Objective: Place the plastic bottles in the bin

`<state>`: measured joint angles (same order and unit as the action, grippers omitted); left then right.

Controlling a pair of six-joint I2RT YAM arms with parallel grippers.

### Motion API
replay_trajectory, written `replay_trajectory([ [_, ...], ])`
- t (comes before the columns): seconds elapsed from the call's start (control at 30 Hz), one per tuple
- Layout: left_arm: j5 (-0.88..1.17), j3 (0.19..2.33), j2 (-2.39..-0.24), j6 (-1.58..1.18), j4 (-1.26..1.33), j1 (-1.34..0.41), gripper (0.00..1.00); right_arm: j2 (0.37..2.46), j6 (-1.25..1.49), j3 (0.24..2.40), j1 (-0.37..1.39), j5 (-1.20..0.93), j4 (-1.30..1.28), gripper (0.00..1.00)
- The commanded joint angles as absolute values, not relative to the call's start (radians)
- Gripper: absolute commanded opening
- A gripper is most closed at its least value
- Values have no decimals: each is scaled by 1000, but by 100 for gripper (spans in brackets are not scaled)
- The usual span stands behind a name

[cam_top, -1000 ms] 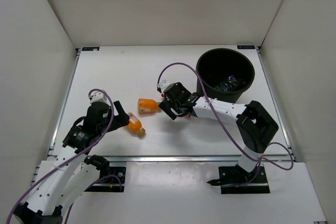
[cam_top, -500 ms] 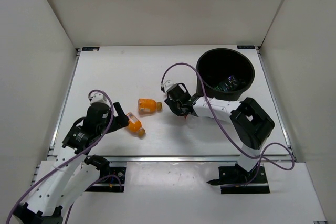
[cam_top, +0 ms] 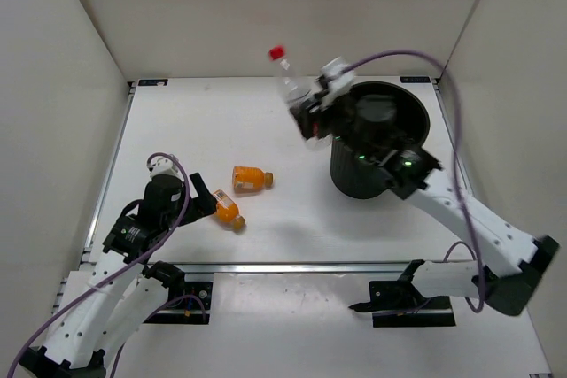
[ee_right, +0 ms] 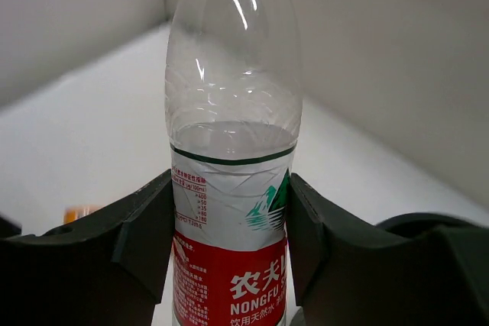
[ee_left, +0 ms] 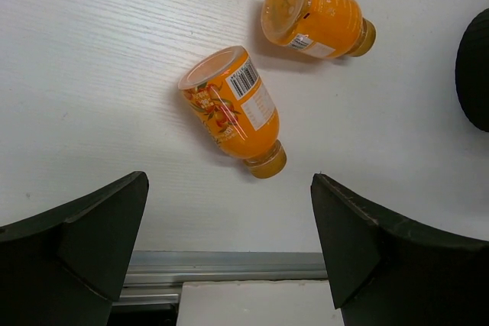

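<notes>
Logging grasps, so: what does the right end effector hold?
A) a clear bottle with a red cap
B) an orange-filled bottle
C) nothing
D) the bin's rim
A: the right end effector is shut around the labelled body of the clear red-capped bottle.

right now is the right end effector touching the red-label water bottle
Touching. In the right wrist view, both fingers of the right end effector press flush against the sides of the red-label water bottle, with no gap.
</notes>
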<state>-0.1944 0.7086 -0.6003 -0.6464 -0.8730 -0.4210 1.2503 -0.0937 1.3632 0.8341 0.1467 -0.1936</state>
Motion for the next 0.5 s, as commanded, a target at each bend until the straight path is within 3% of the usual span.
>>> replay_trajectory([
  [0.0, -180, 701, -584, -658, -856, -423, 99, 1175, -81, 1367, 702, 103, -111, 39],
  [0.27, -158, 675, -571, -678, -844, -426, 98, 1112, -14, 1244, 330, 20, -81, 43],
  [0.4, -158, 657, -580, -698, -827, -436, 99, 1082, 32, 1140, 259, -20, -64, 54],
  [0.47, -153, 641, -586, -699, -810, -433, 99, 1057, 46, 1118, 278, 32, -51, 70],
])
